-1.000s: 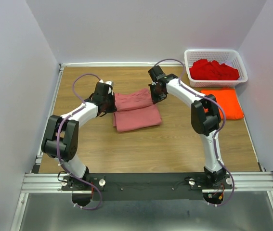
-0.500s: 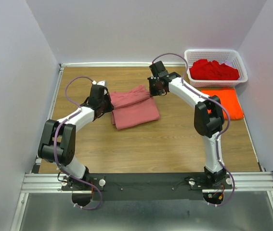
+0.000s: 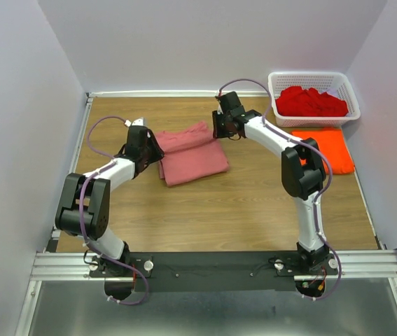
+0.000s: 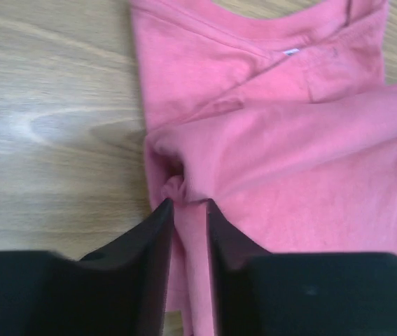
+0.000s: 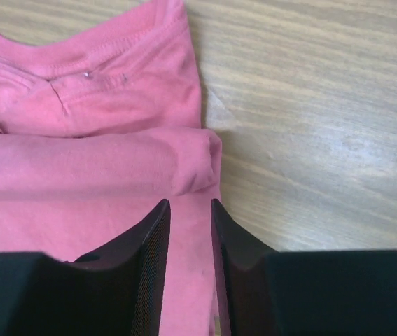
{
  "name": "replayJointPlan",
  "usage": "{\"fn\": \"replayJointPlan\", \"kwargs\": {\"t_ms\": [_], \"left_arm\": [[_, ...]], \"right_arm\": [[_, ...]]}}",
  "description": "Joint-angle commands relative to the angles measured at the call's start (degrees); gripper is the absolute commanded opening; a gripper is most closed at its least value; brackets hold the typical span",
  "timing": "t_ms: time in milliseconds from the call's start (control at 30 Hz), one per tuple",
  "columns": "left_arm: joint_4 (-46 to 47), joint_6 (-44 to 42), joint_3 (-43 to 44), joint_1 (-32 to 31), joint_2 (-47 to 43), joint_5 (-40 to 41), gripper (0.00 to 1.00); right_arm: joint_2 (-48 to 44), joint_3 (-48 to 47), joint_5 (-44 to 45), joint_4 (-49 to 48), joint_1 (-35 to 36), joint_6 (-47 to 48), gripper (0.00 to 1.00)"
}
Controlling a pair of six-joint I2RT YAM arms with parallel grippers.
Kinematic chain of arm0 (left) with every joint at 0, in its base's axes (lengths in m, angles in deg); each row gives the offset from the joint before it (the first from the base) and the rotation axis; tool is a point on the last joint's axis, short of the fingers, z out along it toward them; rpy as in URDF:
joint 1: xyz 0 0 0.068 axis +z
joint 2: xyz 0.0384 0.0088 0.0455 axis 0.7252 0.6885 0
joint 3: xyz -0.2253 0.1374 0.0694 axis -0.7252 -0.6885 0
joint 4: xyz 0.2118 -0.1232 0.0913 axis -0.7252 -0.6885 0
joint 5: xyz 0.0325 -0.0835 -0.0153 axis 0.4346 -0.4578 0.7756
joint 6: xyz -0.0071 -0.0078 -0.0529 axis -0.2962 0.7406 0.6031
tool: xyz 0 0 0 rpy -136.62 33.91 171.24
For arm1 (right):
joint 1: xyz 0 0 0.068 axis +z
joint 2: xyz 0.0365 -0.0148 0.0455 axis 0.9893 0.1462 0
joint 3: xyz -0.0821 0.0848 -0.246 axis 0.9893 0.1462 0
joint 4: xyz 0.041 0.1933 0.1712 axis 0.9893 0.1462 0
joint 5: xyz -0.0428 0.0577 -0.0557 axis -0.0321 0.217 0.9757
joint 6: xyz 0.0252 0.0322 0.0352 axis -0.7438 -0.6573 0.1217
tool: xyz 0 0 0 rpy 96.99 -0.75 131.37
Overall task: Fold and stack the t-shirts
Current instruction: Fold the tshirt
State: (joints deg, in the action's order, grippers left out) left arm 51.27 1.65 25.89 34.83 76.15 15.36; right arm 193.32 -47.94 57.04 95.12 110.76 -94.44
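Light was bright and even, shadows soft. Glare marked the table (image 4: pixel 37 126) left of the left claw (image 4: pixel 187 206); the claw itself was out of focus.

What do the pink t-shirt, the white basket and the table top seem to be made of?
Pink t-shirt: soft knit cloth, probably cotton jersey, matte. It bends into rounded rolls and shows stitched hems.
Basket: white plastic, apparently moulded, with lattice walls and a slight gloss.
Table: wood or a wood-look laminate, smooth with a slight sheen. It shows grain lines and a pale patch of glare.
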Motion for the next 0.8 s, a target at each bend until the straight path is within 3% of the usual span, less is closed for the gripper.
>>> {"fn": "replayJointPlan", "kwargs": {"t_ms": [0, 33, 67, 100, 267, 433, 567, 767], "left_arm": [[0.26, 0.44, -0.09, 0.85, -2.53, 4.79, 0.59], [-1.57, -0.61, 1.13, 0.85, -3.06, 5.66, 0.72], [-2.72, -1.32, 1.76, 0.85, -3.76, 6.28, 0.72], [-3.78, -1.76, 2.37, 0.85, -5.42, 6.72, 0.82], [-4.58, -5.63, 1.33, -1.6, -12.9, 5.76, 0.84], [-4.58, -6.77, -0.26, -8.28, -12.74, 2.07, 0.61], [-1.95, -6.6, 1.4, -8.12, -4.94, 0.83, 0.4], [-1.94, -6.25, 10.19, -3.11, 8.33, -1.1, 0.34]], "right_arm": [[-1.91, 0.08, -0.49, -3.1, -0.34, 1.11, 0.43], [-2.62, 0.34, -0.4, -3.1, -0.34, 1.55, 0.46], [-3.32, 0.78, -0.4, -3.1, -0.34, 1.55, 0.5], [-3.94, 1.31, -0.49, -3.1, -0.25, 2.68, 0.54], [-7.63, 7.98, -9.53, -4.85, -0.34, 6.29, 0.54], [-8.69, 12.74, -19.27, -10.3, -0.6, 8.41, 0.49], [-4.92, 9.94, -24.74, -11.01, -0.87, 10.6, 0.45], [4.3, 2.29, -27.47, -11.54, -2.79, 10.35, 0.44]]}}
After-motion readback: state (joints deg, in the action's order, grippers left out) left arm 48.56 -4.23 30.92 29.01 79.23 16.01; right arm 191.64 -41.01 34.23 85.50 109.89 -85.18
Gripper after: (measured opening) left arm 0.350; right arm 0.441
